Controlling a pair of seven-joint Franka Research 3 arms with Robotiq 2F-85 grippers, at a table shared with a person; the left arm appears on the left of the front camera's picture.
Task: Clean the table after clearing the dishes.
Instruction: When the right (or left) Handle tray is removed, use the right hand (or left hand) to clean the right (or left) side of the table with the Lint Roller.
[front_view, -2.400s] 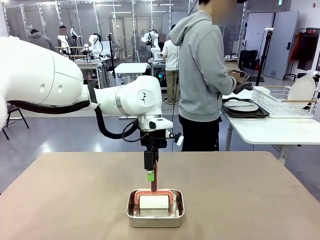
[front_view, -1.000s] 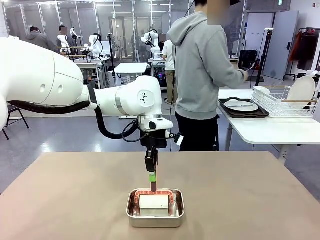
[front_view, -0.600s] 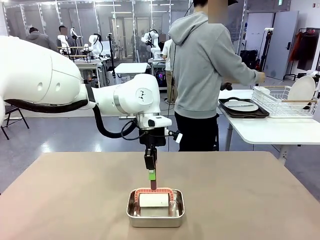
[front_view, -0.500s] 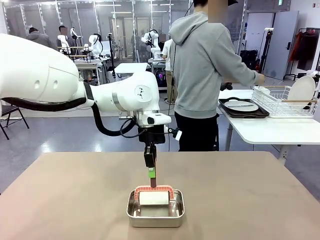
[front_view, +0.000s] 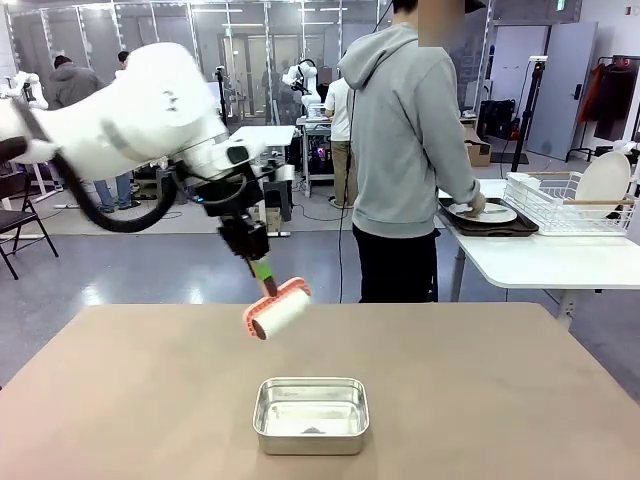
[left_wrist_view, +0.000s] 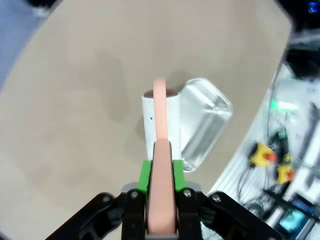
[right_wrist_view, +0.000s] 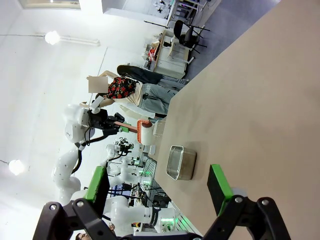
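My left gripper (front_view: 261, 269) is shut on the salmon handle of a white cleaning roller (front_view: 279, 311), held tilted in the air above the tan table (front_view: 480, 390). In the left wrist view the left gripper (left_wrist_view: 161, 175) clamps that handle, with the roller (left_wrist_view: 161, 117) beyond it over the table. Seen from the right wrist, my right gripper (right_wrist_view: 157, 185) is open and holds nothing, well above the table (right_wrist_view: 240, 100). A white plate (front_view: 483, 212) lies on a dark tray (front_view: 520, 226) on the white side table, under the person's hand.
A small steel pan (front_view: 311, 415) sits near the table's front middle, also seen as the pan (left_wrist_view: 205, 120) and the pan (right_wrist_view: 181, 162). The person (front_view: 405, 150) stands at the far edge, turned to the side table. A white dish rack (front_view: 565, 205) holds a plate.
My left arm has lifted the roller out of the steel pan and swung it up and to the left, now tilted. The person's hand has come down onto the plate on the tray.
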